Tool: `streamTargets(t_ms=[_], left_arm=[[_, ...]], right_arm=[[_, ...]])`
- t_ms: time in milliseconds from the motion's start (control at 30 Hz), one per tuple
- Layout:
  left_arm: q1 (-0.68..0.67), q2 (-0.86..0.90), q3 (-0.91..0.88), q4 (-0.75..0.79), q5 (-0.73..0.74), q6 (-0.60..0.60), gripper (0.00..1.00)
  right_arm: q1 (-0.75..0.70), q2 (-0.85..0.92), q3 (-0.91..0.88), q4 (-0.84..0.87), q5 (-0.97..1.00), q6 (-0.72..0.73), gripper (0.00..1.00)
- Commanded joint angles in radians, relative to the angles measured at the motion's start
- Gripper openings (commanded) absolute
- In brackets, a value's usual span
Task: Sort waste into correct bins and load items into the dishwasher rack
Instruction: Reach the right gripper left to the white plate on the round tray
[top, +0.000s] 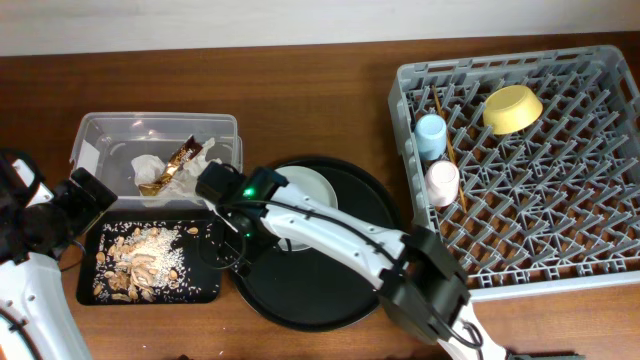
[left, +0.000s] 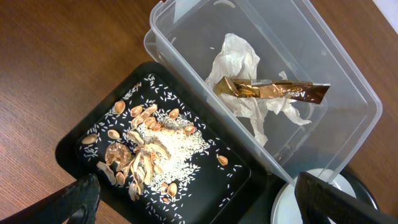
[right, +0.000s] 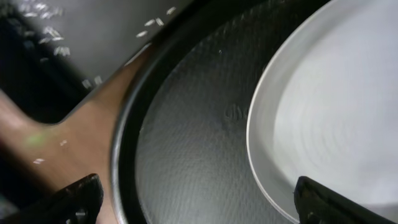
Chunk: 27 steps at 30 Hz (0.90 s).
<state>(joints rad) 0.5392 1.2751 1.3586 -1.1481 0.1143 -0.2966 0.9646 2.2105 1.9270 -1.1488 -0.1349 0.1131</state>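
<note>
The clear tub (top: 100, 135) holds the white napkin (top: 148, 166) and the gold-brown wrapper (top: 180, 165); both also show in the left wrist view, napkin (left: 239, 65) and wrapper (left: 273, 91). The small black tray (top: 200, 285) holds beige food scraps (top: 140, 260). The pale plate (top: 312, 186) lies on the large round black tray (top: 330, 290). The grey rack (top: 560, 200) holds the blue cup (top: 431, 135), pink cup (top: 441, 182), yellow bowl (top: 512, 108) and chopsticks (top: 447, 150). My left gripper (left: 199, 202) is open and empty over the small black tray's corner. My right gripper (right: 199, 199) is open and empty over the round tray's left rim, beside the plate (right: 336, 112).
The right arm (top: 330, 235) reaches across the round tray from the front right. The small black tray (left: 81, 134) and the tub (left: 348, 93) sit close together at the left. Bare wooden table lies behind the tub and round tray.
</note>
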Motion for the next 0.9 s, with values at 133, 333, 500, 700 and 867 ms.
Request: streamTargets(t_ms=[133, 333, 500, 700, 867], left_arm=[[0.005, -0.005, -0.001, 0.000, -0.011, -0.009, 0.99], [0.005, -0.005, -0.001, 0.000, -0.011, -0.009, 0.99], [0.005, -0.005, -0.001, 0.000, -0.010, -0.009, 0.99], [0.005, -0.005, -0.001, 0.000, -0.010, -0.009, 0.99], [0.005, -0.005, -0.001, 0.000, -0.010, -0.009, 0.99]], right_arm=[[-0.024, 0.079, -0.007, 0.050, 0.052, 0.024, 0.37], [-0.023, 0.091, -0.047, 0.080, 0.125, 0.024, 0.36], [-0.023, 0.091, -0.150, 0.179, 0.124, 0.024, 0.38], [-0.024, 0.081, -0.172, 0.183, 0.116, 0.024, 0.04], [-0.029, 0.002, -0.117, 0.143, 0.076, 0.076, 0.04]])
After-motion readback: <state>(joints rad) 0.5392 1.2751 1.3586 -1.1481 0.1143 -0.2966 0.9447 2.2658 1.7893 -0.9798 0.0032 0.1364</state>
